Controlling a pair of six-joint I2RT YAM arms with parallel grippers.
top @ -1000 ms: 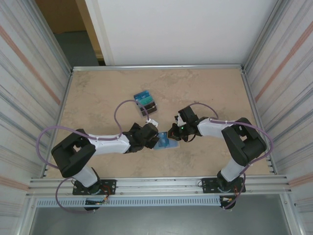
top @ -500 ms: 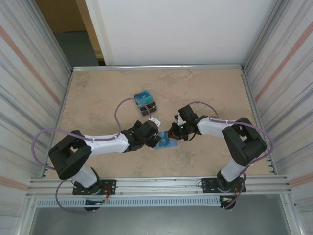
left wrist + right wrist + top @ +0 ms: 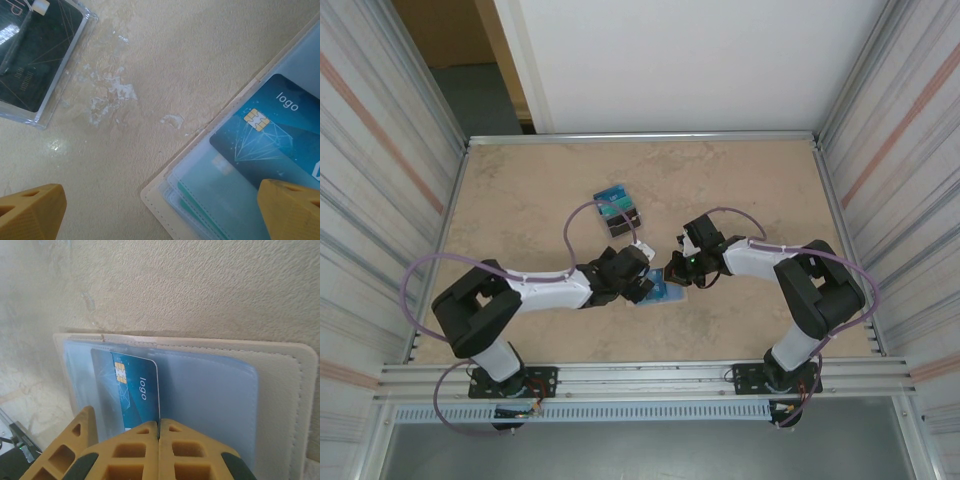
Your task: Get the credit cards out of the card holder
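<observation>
So my left gripper, jaws wide apart, has nudged in over the corner of the flat beige wallet with pale blue lining, blue chip card still pocketed inside, right gripper pinched together on top, so next pull looks close.

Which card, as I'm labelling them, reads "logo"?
The dark blue card, uppermost of those in the holder. The teal cards under it are paler and show no print.

Beige card holder lies open, blue credit card seemingly pocketed.
</observation>
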